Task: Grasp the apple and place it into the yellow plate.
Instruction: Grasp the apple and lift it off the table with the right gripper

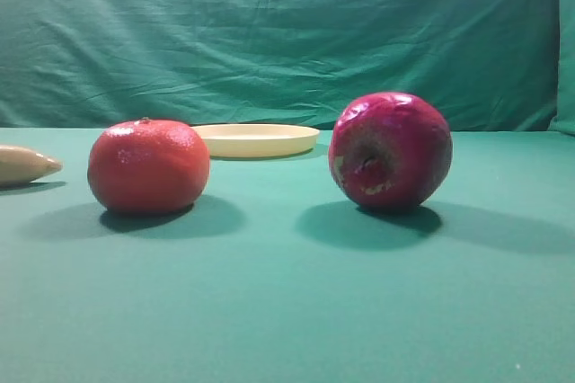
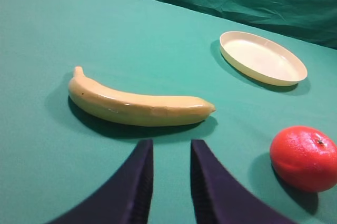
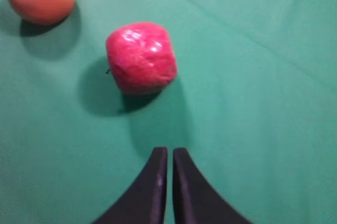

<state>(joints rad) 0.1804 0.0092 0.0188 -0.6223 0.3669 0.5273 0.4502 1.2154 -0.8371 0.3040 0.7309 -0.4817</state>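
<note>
The apple (image 1: pixel 390 151) sits on the green bench (image 1: pixel 287 311) at right of centre in the exterior high view, tilted so its stem hollow faces the camera, with pale yellowish patches around the dimple. The yellow plate (image 1: pixel 256 139) lies behind and to its left, farther back on the bench, apart from the apple. An orange-red tangerine (image 1: pixel 148 165) stands at left of centre, partly overlapping the plate's left rim in the picture, and the tip of a banana (image 1: pixel 27 164) pokes in at the left edge. No gripper shows in this view. In the left wrist view the left gripper (image 2: pixel 171 174) rises from the bottom edge with its two dark fingers (image 2: pixel 134 187) spread a little and nothing between them; the banana lies across the middle just above them, the plate sits at upper right, and the tangerine at lower right. The apple is not in this view. In the right wrist view the right gripper (image 3: pixel 168 179) comes up from the bottom centre, its fingers (image 3: pixel 152 187) pressed nearly together with only a thin slit between and holding nothing. The apple lies above it and slightly left, well apart from the fingertips, resting on the bench over its own shadow, with the tangerine at the upper left corner.
</note>
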